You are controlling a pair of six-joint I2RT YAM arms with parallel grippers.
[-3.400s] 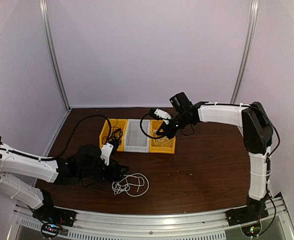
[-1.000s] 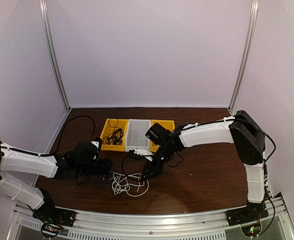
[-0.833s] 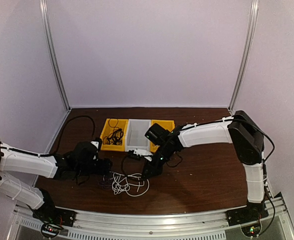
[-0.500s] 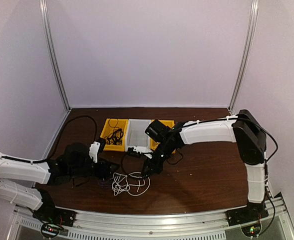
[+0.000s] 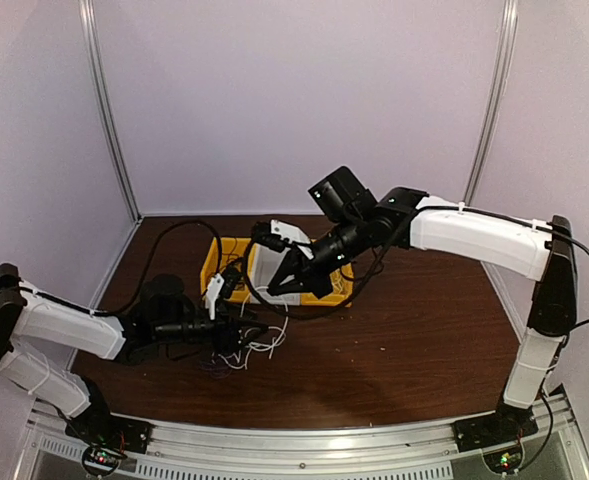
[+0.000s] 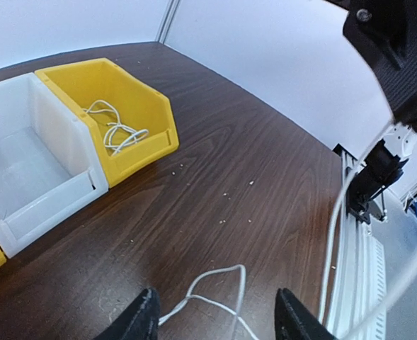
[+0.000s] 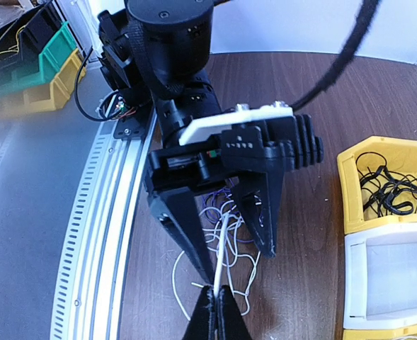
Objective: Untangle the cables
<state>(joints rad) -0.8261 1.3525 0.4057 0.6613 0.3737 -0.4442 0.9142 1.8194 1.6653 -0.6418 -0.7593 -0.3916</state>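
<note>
1. Cables lie in a loose tangle on the dark wooden desk. The tangle is in front of a row of three bins and right at the tip of the left arm.
2. The tangle is mostly one white cable in several loops. A thin purple cable is mixed through it.
3. The right end effector is raised above the desk, over the front edge of the bins. Its two fingers are pressed together on a single strand of the white cable. That strand runs down on both sides of the pinch to the tangle.
4. The left end effector is raised a little above the desk, over the tangle from its left side. Its fingers are spread wide and hold nothing. A loop of the white cable shows between them; I cannot tell whether either finger touches it.
5. Seen from the right wrist, the lifted strand lines up between the two open fingers of the left end effector. In the left wrist view it rises just off to one side.
6. The left yellow bin holds a bundle of black cables.
7. The white bin stands in the middle of the row, touching both yellow ones.
8. The right yellow bin holds a second white cable, loosely coiled on its floor.
</note>
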